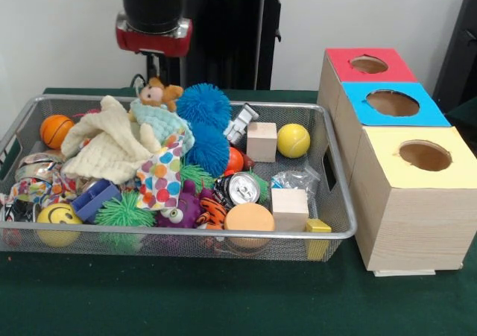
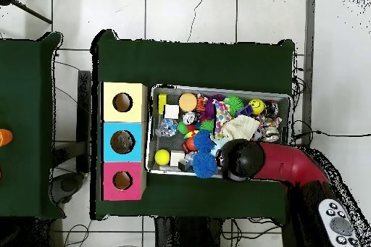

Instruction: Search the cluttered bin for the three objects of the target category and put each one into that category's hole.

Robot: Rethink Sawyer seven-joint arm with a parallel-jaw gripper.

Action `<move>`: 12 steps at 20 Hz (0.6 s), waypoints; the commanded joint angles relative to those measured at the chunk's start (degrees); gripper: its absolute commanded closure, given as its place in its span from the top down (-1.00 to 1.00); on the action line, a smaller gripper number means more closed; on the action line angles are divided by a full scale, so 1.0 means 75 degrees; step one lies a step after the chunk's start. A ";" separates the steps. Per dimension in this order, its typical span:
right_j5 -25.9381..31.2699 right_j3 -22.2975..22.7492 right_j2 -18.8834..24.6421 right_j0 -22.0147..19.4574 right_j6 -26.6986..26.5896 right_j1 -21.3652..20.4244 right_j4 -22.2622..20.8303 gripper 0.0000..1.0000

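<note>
Arm (image 1: 153, 16) poised above bin (image 1: 339, 228) far edge; gripper partly hidden, opening cannot be told. Target category unclear; candidates buried in clutter. Risk: descent snagging cream cloth (image 1: 112, 146) or blue spiky balls (image 1: 204, 105), dragging neighbours out. Holes (image 1: 392, 103) right, well apart.

bin (image 1: 339, 202) showing as silver wire mesh | boxes (image 1: 406, 224) showing pale matt wood grain under painted tops | cubes (image 1: 261, 141) looking like bare smooth wood | cloth (image 1: 112, 146) lying cream, woven, soft | spiky balls (image 1: 203, 103) looking rubbery | can (image 1: 244, 188) gleaming metal | table cover (image 1: 223, 299) looking matt green felt
</note>
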 commanded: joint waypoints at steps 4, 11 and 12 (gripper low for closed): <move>0.0658 -0.0994 0.1462 -0.0838 -0.2977 0.0394 -0.1210 -1.00; 0.0497 -0.0941 0.1591 -0.0899 -0.2625 0.0497 -0.1550 -1.00; 0.0459 -0.0943 0.1609 -0.0905 -0.2587 0.0531 -0.1597 -1.00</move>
